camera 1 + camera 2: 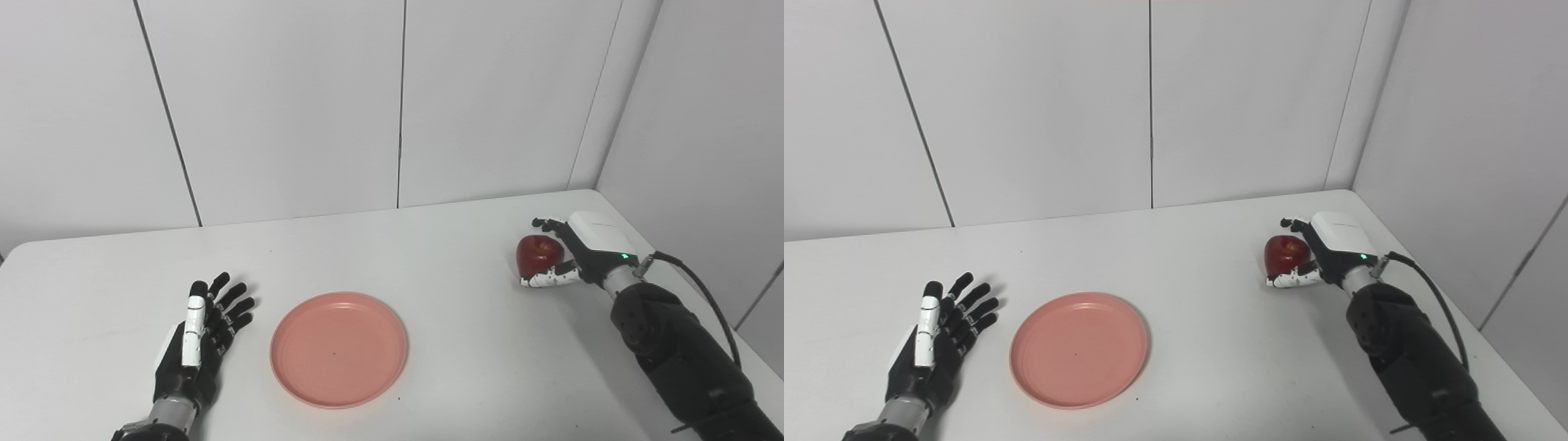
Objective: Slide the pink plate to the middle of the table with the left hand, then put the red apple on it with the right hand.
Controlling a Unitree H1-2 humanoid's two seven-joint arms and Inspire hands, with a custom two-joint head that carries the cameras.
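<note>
Your right hand (572,254) cups the red apple (538,255); the pink plate (339,349) lies to its left, beside your splayed, empty left hand (199,343).

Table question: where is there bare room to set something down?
Bare stretches: between the pink plate and the red apple, and along the back wall. The gap between the open left hand and the plate is narrow. The far right corner is crowded, where the right hand grips the apple.
</note>
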